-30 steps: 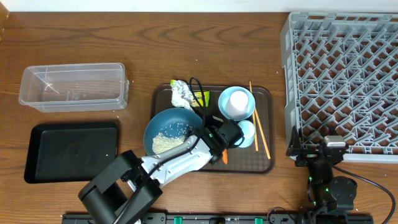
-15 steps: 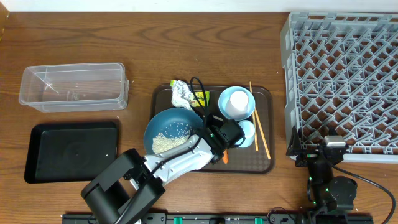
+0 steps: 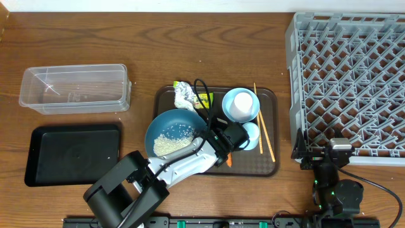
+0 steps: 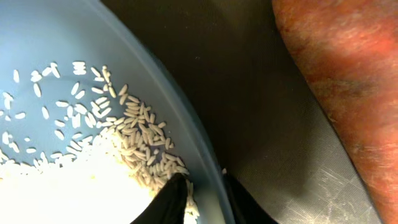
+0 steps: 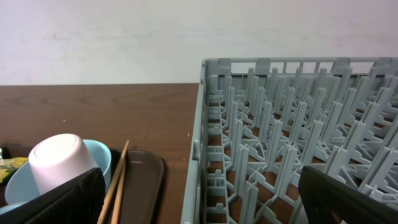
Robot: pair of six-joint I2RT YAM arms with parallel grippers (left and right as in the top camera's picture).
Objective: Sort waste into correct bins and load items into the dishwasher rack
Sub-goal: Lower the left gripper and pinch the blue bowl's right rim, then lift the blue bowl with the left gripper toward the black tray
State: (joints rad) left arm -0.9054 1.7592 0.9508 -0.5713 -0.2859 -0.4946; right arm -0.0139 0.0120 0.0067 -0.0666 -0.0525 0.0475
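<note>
The left fingers [image 4: 176, 200] have just come together. One finger is inside the big blue bowl [image 4: 37, 37] and the other is outside, with the rim pinched between them. A moment ago they were wider apart. From above, the bowl looks like it has slid a tiny bit to the left.

Right by the inside finger is the rice [image 4: 62, 180], heaped low in the bowl. Past the outside finger is the brown tray [image 4: 249, 93], and a little further on lies the carrot [image 4: 348, 74], not touching the bowl.

Further off on the tray are a small bowl [image 3: 253, 101] with a cup [image 3: 242, 103] upside down in it, the chopsticks [image 3: 264, 130], the wrapper [image 3: 185, 95] and the yellow-green packet [image 3: 204, 99].

Far off on the worktop sit the clear tub [image 3: 74, 88] and the black tray [image 3: 73, 152], with nothing in them. The rack [image 3: 354, 76] is way over on the other side, with nothing loaded yet.

The right fingers [image 5: 62, 199] are spread wide and hold nothing. They wait near the rack.

I think the bowl is caught now, so it can be lifted and tipped to pour the rice into a bin. The hold is only on a thin rim, so the bowl could slip.
</note>
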